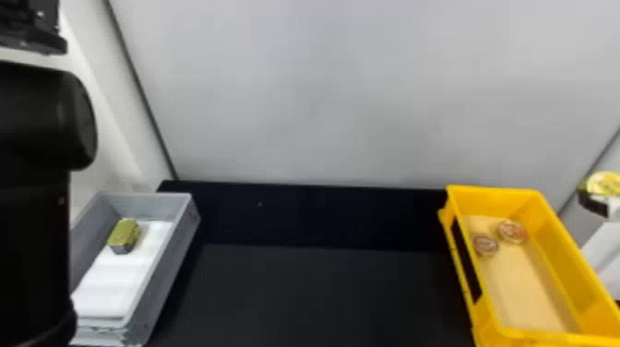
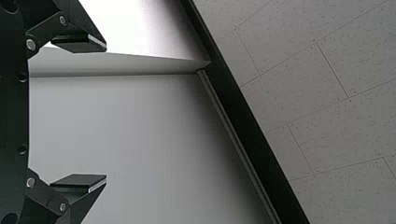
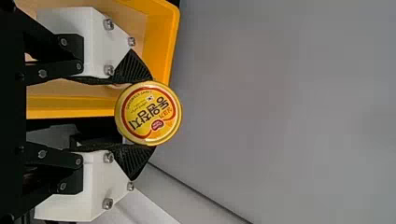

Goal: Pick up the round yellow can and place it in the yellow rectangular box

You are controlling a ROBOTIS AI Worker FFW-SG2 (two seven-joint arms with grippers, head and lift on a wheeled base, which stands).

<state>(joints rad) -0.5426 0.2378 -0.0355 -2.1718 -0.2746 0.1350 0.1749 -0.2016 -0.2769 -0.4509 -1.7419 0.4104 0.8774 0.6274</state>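
R gripper (image 3: 149, 113) has round yellow can (image 3: 148, 112) pinched btwn its fingertips; yellow box (image 1: 551, 242) sits lower, to their L. Carry step, I'd say; next: fingers over box, lower, release. L gripper (image 2: 106, 113): fingers wide, nothing btwn.

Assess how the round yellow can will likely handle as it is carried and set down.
The round yellow can looks stiff: its rim shows no dent between the ridged black pads of the right gripper. Its shiny, curved edge might slip or turn, though those ridges probably help. Dropped on its side in the yellow rectangular box, it may roll.
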